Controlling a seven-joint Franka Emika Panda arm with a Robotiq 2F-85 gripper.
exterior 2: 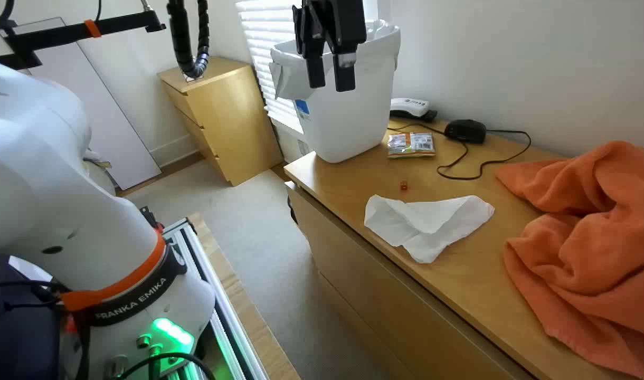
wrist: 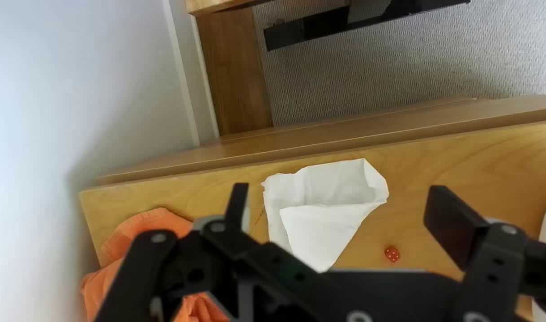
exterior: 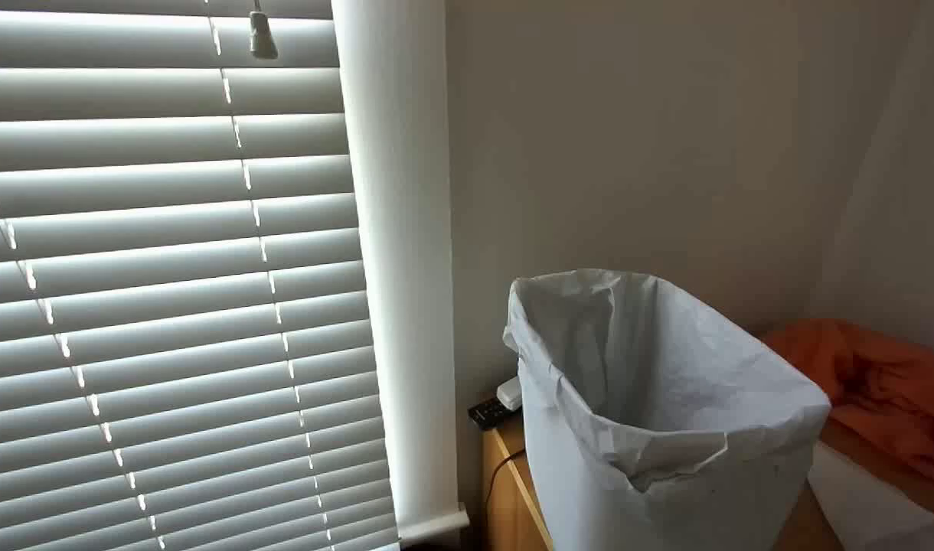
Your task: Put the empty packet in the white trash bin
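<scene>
while the gripper [exterior 2: 330, 82] hangs high in front of the white trash bin [exterior 2: 367, 105] in an exterior view, its two fingers stand wide apart with nothing held between them. the wrist view confirms the spread: a white paper sheet [wrist: 322, 192] shows below, in the gap between the fingers.

container inspected: the bin, upright on the dresser top [exterior 2: 348, 182], beyond the gripper. lining: a wrinkled white plastic bag [exterior: 712, 367], folded over the rim. contents: the inner walls that show in an exterior view are covered by the bag; the bottom is hidden, so what rests there cannot be told.

second article: the empty packet [exterior 2: 410, 144], found outside the bin, lying flat on the dresser top just beside its base, lower than the gripper and to its right in an exterior view (orange and silver, printed, a barcode panel facing up; whether anything is inside cannot be told).

other items, all below gripper level: a red die [exterior 2: 404, 186], between packet and paper; a white device [exterior 2: 410, 107] and a corded black box [exterior 2: 465, 131], both just past the packet; a heaped orange cloth [exterior 2: 591, 237], farthest right of the gripper in an exterior view, partly covered by the gripper in the wrist view.
</scene>
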